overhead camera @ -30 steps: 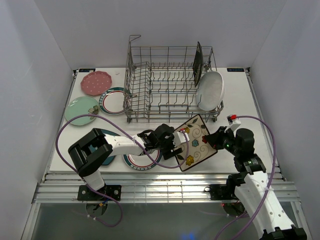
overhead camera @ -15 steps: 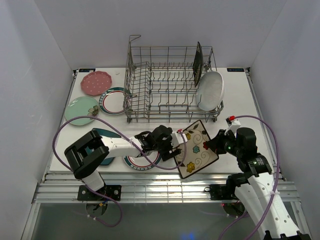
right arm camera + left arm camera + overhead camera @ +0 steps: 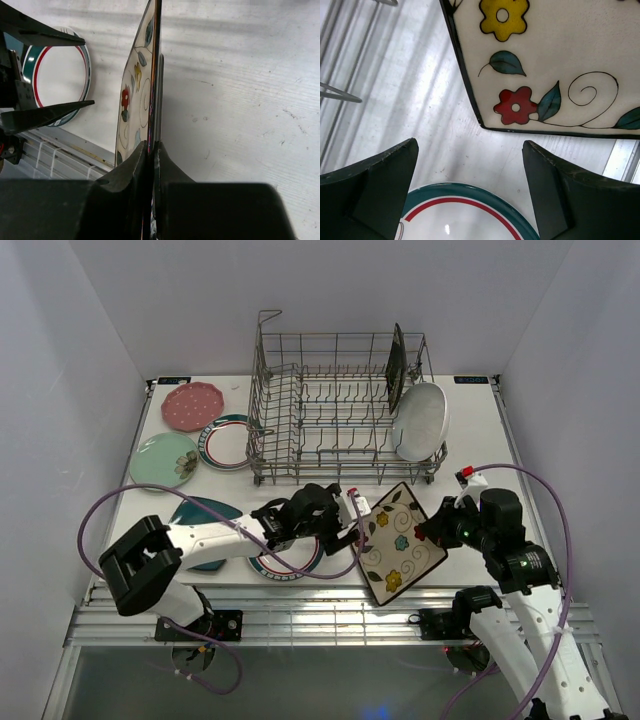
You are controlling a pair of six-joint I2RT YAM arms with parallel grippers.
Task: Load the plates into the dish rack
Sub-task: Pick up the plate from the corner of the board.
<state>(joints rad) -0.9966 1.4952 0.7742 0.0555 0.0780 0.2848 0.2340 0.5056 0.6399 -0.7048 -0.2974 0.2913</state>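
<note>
A square floral plate (image 3: 400,543) hangs tilted above the table's near edge, and my right gripper (image 3: 432,530) is shut on its right rim. In the right wrist view the floral plate (image 3: 137,100) stands edge-on, pinched in my gripper (image 3: 152,150). My left gripper (image 3: 350,525) is open just left of that plate, not touching it. The left wrist view has the gripper (image 3: 470,180) empty over a teal-and-red-rimmed round plate (image 3: 465,220), with the floral plate (image 3: 555,65) beyond. The wire dish rack (image 3: 330,410) stands at the back with a dark square plate (image 3: 396,365) upright in it and a white oval plate (image 3: 420,420) at its right end.
Left of the rack lie a pink dotted plate (image 3: 192,406), a mint green plate (image 3: 165,460) and a rimmed round plate (image 3: 228,442). A teal square plate (image 3: 200,525) and another rimmed round plate (image 3: 285,562) lie under my left arm. Purple cables loop over the near table edge.
The right gripper has carried the floral plate nearer and to the right, off the table. My left gripper has risen, still just left of the plate.
</note>
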